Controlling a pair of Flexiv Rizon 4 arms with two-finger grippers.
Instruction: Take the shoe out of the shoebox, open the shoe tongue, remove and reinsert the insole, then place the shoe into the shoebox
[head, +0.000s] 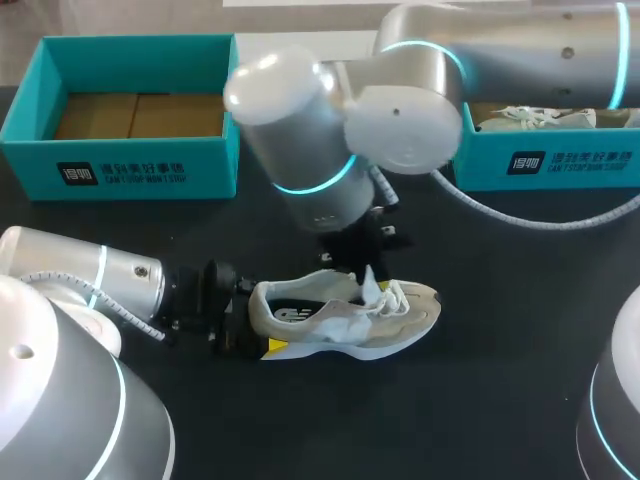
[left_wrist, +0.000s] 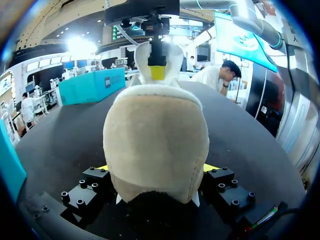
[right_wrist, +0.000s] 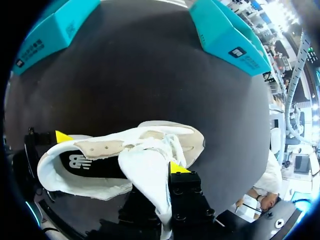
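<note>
The dark table (head: 480, 380) carries two teal boxes, both well beyond your grippers. An empty shoebox (head: 120, 160) stands on the far side of your left gripper (left_wrist: 157, 169). A second box (head: 560, 160) behind your right arm has another pale shoe (head: 535, 118) lying in it.

The shoe (head: 345, 315) rests on its sole outside the box, heel seated in your left gripper and toe pointing away from it. That gripper is clamped across the heel, one yellow tip pressed to each side, low by the sole. Your right gripper (right_wrist: 159, 172) hangs over the lacing, just ahead of the left one. I judge it pinched on the shoe tongue (right_wrist: 147, 175), which stands pulled up out of the opening. Only one of its tips shows; the other is hidden behind the tongue. Under it, in the opened mouth, lies the dark insole (right_wrist: 87, 164).

Expect a light shoe with a soft upper that folds. The heel and sole look stiffer, so the heel is a sound hold. The tongue is thin and floppy and could slip from a shallow pinch. The insole should bend easily, so take it at its heel edge, nearest your left gripper.

The left wrist view alone shows both tips on the heel. The right wrist view looks straight into the shoe's mouth. Only the head view sees inside the boxes.
</note>
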